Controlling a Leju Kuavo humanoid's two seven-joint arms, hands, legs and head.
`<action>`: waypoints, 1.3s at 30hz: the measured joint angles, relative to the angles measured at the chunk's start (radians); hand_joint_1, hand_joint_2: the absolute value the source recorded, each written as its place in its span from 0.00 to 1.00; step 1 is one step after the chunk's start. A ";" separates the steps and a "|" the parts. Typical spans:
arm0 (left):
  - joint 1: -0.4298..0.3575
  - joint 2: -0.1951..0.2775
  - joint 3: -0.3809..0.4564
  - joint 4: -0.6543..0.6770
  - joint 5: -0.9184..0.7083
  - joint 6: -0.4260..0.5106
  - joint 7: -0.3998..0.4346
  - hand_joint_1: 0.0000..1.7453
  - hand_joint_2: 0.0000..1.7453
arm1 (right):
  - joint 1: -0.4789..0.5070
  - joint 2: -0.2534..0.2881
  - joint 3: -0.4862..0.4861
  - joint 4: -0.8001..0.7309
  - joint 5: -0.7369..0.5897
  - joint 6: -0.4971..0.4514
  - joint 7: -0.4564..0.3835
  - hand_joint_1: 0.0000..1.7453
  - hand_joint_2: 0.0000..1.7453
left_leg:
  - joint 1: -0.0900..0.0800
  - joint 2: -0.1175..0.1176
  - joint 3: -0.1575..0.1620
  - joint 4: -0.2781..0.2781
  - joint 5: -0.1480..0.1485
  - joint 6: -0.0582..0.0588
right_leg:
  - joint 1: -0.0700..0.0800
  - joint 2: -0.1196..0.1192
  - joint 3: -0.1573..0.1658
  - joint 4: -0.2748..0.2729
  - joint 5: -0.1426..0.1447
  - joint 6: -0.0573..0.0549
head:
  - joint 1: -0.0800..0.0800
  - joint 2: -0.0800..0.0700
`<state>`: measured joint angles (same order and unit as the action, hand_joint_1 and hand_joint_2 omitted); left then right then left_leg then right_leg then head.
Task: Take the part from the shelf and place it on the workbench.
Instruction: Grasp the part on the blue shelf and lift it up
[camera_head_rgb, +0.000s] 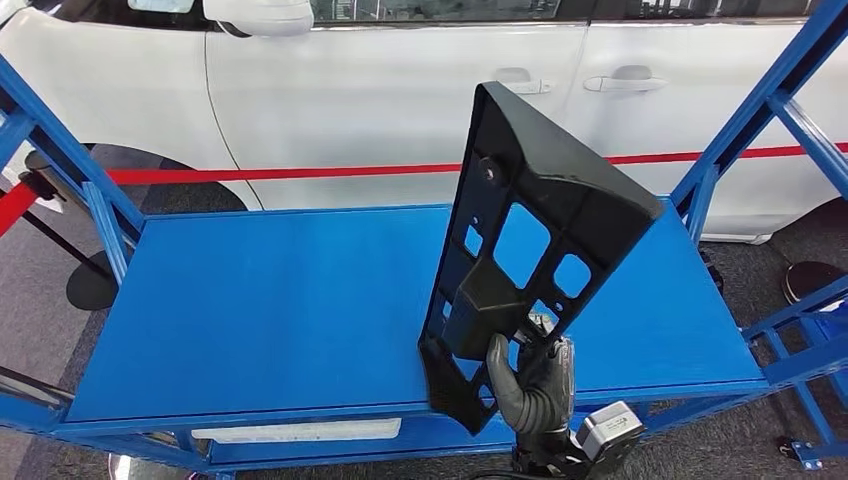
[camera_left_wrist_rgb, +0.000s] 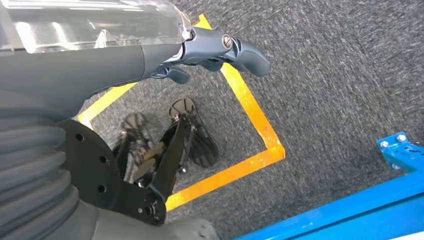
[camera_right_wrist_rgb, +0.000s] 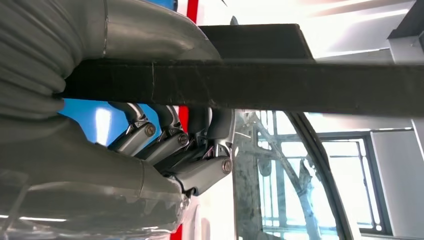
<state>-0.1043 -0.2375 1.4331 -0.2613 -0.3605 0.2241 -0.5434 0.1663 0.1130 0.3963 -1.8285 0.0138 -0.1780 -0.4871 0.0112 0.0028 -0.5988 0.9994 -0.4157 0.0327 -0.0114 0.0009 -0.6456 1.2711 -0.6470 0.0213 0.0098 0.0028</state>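
A large black plastic part (camera_head_rgb: 540, 240) with several cut-out windows stands nearly upright over the right half of the blue flat surface (camera_head_rgb: 270, 300). My right hand (camera_head_rgb: 535, 385) grips its lower end from below, at the surface's front edge. In the right wrist view the part (camera_right_wrist_rgb: 260, 85) runs across as a dark bar, with my fingers (camera_right_wrist_rgb: 170, 145) curled around it. My left hand (camera_left_wrist_rgb: 210, 50) hangs over the grey carpet and holds nothing, its fingers loosely apart.
Blue frame uprights (camera_head_rgb: 745, 130) rise at both sides of the surface. A white car (camera_head_rgb: 350, 90) and a red barrier tape (camera_head_rgb: 300, 172) lie behind it. Yellow floor tape (camera_left_wrist_rgb: 250, 115) and a blue frame foot (camera_left_wrist_rgb: 400, 150) lie under my left hand.
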 joint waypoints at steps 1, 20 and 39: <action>0.000 -0.001 0.001 0.000 0.001 0.000 0.000 0.00 1.00 | 0.006 0.000 -0.001 -0.002 0.000 0.000 -0.002 1.00 1.00 | 0.000 0.000 -0.006 0.002 0.004 -0.002 | -0.003 0.000 0.019 -0.018 0.016 0.002 | 0.000 0.000; -0.005 -0.009 0.023 -0.001 0.026 0.003 0.007 0.00 1.00 | 0.128 0.005 -0.025 -0.012 -0.009 0.006 -0.059 1.00 1.00 | -0.006 -0.007 0.110 0.060 -0.105 -0.032 | 0.013 -0.007 0.042 -0.252 0.202 -0.046 | -0.008 0.000; -0.010 -0.024 0.039 -0.002 0.075 0.017 0.005 0.00 1.00 | 0.154 0.018 -0.043 -0.036 0.018 0.024 -0.090 1.00 1.00 | -0.001 0.005 -0.022 0.029 0.015 -0.045 | -0.007 0.000 0.168 -0.261 0.100 -0.016 | -0.002 0.000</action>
<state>-0.1139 -0.2610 1.4720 -0.2628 -0.2851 0.2408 -0.5387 0.3201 0.1310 0.3537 -1.8649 0.0322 -0.1542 -0.5773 0.0099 0.0077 -0.6212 1.0286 -0.4010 -0.0121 -0.0188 0.0008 -0.4778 1.0099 -0.5474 0.0050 0.0078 0.0028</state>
